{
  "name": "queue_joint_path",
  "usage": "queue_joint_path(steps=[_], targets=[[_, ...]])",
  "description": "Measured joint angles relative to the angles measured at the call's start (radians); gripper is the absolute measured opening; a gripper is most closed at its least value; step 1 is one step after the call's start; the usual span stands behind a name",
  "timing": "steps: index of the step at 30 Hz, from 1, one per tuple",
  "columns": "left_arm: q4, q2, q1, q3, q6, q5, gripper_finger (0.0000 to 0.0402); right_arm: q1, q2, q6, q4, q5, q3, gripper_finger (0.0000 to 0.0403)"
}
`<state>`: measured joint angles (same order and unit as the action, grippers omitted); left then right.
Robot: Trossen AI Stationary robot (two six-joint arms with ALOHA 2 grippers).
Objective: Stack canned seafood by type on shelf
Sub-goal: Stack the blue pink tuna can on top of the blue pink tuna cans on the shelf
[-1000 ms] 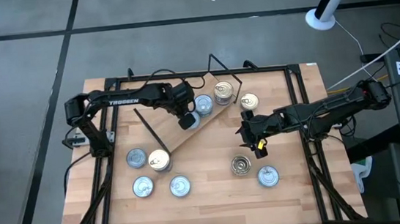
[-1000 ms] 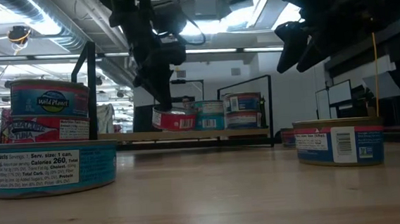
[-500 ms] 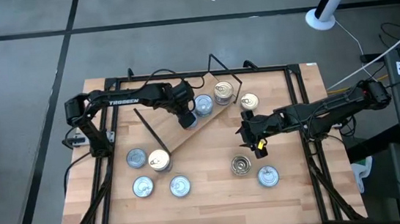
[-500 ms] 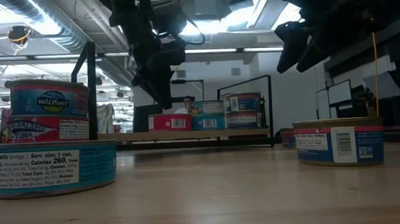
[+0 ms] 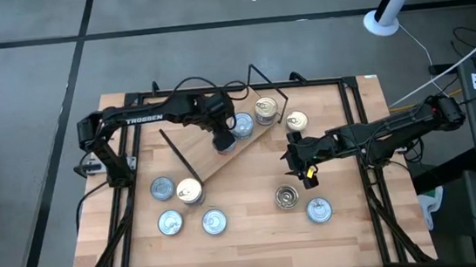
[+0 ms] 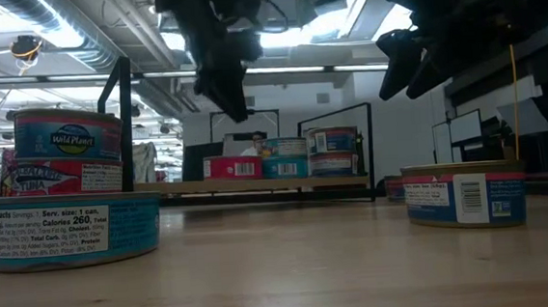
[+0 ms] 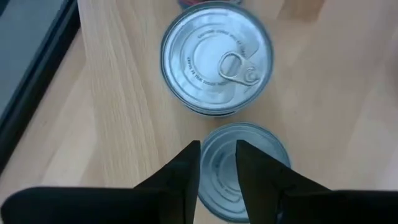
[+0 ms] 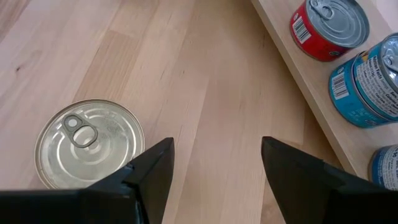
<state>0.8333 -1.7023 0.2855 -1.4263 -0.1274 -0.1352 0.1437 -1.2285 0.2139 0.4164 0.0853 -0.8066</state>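
Note:
The shelf (image 5: 247, 137) is a light wood plank lying aslant at the table's far middle. On it stand a red-labelled tin (image 6: 231, 167), blue-labelled tins (image 6: 284, 159) and a gold-lidded tin (image 5: 265, 109). My left gripper (image 5: 221, 135) hovers above the red tin, fingers pointing down with a narrow gap between them, holding nothing (image 7: 217, 165). A silvery lid (image 7: 249, 171) shows right below the fingers. My right gripper (image 5: 298, 170) is partly open and empty above the table, right of the shelf, near a gold-lidded tin (image 8: 90, 144).
Several loose tins stand on the table: a group at the near left (image 5: 183, 204) and two at the near right (image 5: 304, 204). One more tin (image 5: 296, 122) sits by the shelf's far end. Black wire frame ends (image 5: 179, 161) rise from the shelf.
My left gripper has set the red tin down on the shelf, let go of it and risen straight up. The tin hung tilted in the fingers a second ago and now stands flat beside the blue tins. My right arm has kept still.

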Motion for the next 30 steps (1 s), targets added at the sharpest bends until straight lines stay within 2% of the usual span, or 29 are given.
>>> queue_joint_path(steps=[6, 13, 21, 26, 30], targets=[[0.154, 0.000, -0.047, -0.128, -0.009, 0.000, 0.0093, 0.000, 0.000, 0.000, 0.000, 0.000, 0.000, 0.0241], [0.339, 0.001, -0.158, -0.233, -0.131, 0.001, 0.0093, 0.000, 0.000, 0.000, 0.000, 0.000, 0.000, 0.0241], [0.489, 0.001, -0.341, -0.240, -0.337, 0.031, 0.0093, 0.000, 0.000, 0.000, -0.014, 0.000, 0.000, 0.0241], [0.503, 0.000, -0.458, -0.235, -0.459, 0.033, 0.0095, 0.000, 0.000, 0.011, -0.091, -0.001, 0.000, 0.0241], [0.503, 0.000, -0.544, -0.235, -0.556, 0.033, 0.0091, 0.000, -0.001, 0.057, -0.187, -0.048, 0.000, 0.0241]])
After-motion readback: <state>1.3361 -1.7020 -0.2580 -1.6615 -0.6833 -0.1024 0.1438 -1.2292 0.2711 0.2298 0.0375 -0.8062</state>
